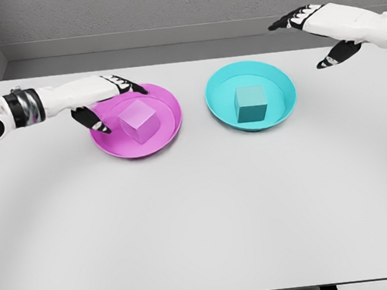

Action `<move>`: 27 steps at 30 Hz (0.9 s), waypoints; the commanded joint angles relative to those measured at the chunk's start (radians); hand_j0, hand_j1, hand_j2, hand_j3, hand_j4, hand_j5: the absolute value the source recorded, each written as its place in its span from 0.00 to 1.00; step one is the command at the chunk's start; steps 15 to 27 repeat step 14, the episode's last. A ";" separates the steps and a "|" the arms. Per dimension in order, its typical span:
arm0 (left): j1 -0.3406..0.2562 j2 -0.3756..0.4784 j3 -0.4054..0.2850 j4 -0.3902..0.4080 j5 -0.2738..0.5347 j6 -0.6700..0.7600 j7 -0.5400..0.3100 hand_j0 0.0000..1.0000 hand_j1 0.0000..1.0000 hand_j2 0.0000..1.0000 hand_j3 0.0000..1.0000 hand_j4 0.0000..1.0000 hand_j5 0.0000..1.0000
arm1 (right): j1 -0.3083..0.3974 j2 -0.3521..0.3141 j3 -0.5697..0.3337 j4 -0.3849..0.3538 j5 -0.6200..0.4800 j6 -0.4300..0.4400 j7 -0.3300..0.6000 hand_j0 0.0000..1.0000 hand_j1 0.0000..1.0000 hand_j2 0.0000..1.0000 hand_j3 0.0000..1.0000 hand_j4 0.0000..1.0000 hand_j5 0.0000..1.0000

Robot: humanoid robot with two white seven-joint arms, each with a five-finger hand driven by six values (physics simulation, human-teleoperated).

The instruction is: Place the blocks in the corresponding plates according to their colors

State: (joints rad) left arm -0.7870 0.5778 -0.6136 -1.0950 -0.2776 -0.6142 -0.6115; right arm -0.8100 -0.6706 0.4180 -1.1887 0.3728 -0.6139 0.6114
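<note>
A magenta block [140,120] rests inside the magenta plate [171,128] left of the table's middle. A teal block [251,104] sits in the teal plate [281,84] to the right. My left hand [111,98] hovers at the magenta plate's left rim, fingers spread, thumb hanging down, holding nothing and apart from the block. My right hand [306,33] floats above the table's far right, beyond the teal plate, fingers extended and empty.
The white table [201,220] stretches wide in front of both plates. A grey wall and floor edge run behind the table's far edge.
</note>
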 commanded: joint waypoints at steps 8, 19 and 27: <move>0.061 0.203 0.029 0.069 0.215 0.003 0.001 1.00 1.00 1.00 1.00 1.00 1.00 | 0.000 -0.014 -0.001 0.000 -0.006 0.003 -0.001 1.00 1.00 1.00 1.00 1.00 1.00; 0.064 0.201 0.034 0.084 0.213 0.003 0.001 1.00 1.00 1.00 1.00 1.00 1.00 | 0.000 -0.014 -0.001 -0.003 -0.006 0.003 -0.001 1.00 1.00 1.00 1.00 1.00 1.00; 0.064 0.201 0.034 0.084 0.213 0.003 0.001 1.00 1.00 1.00 1.00 1.00 1.00 | 0.000 -0.014 -0.001 -0.003 -0.006 0.003 -0.001 1.00 1.00 1.00 1.00 1.00 1.00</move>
